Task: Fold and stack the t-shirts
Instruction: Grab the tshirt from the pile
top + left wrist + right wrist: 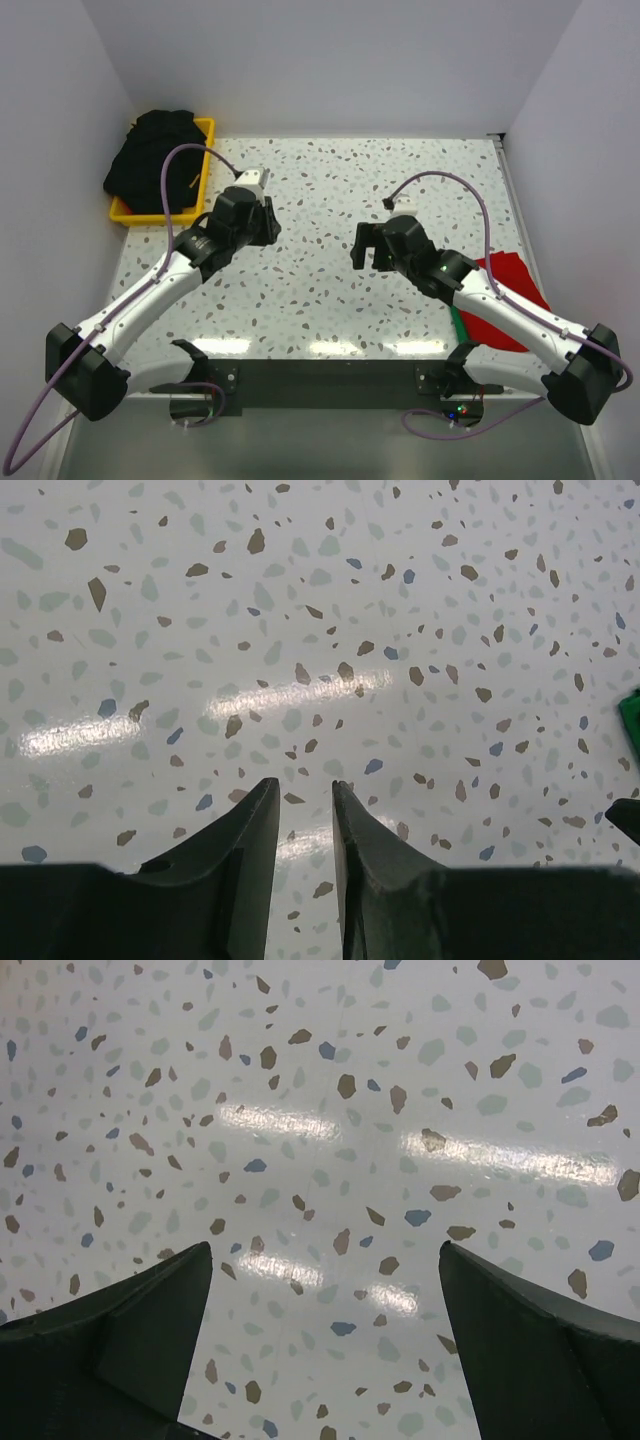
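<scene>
Left gripper [304, 785]: hovering over the bare table [330, 170], jaws parted narrowly, gripping nothing.
Right gripper [325, 1248]: gaping wide, empty, facing the same middle patch, likely the folding spot.
Black t-shirts [155, 160]: lying heaped in the yellow bin [205, 125], far-left corner.
Red t-shirt [512, 275]: lying at the right edge, partly under the right arm.

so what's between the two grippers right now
Only bare speckled tabletop. In the top external view the left gripper and the right gripper face each other across it, with nothing lying in the gap.
</scene>
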Action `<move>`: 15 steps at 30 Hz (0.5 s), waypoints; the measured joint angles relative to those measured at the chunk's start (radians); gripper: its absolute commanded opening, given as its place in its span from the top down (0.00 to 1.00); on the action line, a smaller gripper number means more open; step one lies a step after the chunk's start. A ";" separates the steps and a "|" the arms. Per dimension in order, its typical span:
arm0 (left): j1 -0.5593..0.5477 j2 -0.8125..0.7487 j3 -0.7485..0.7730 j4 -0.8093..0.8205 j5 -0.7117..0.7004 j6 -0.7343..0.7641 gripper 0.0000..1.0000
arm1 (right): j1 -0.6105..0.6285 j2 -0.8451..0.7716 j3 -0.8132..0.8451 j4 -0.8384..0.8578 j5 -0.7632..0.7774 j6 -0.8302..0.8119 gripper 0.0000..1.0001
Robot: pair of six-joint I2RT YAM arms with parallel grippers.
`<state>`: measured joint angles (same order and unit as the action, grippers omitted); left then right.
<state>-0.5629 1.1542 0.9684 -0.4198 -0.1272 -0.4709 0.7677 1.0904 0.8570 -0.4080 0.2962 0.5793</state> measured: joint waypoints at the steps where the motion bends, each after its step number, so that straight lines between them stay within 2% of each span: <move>1: 0.000 0.000 0.000 0.000 -0.006 -0.008 0.66 | 0.000 0.000 0.000 -0.005 0.001 -0.006 0.01; 9: 0.029 0.089 0.061 -0.012 -0.060 -0.024 0.61 | 0.000 -0.001 0.001 -0.068 -0.001 -0.072 0.01; 12: 0.095 0.159 0.126 -0.020 -0.060 -0.024 0.58 | 0.000 -0.002 0.001 -0.072 -0.011 -0.091 0.01; 15: 0.207 0.229 0.196 -0.022 -0.053 -0.026 0.53 | 0.000 -0.007 0.001 -0.070 -0.033 -0.101 0.01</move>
<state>-0.3561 1.3827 1.1645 -0.4419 -0.1799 -0.4965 0.7677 1.0836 0.8577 -0.4778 0.2630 0.4782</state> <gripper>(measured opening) 0.440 0.987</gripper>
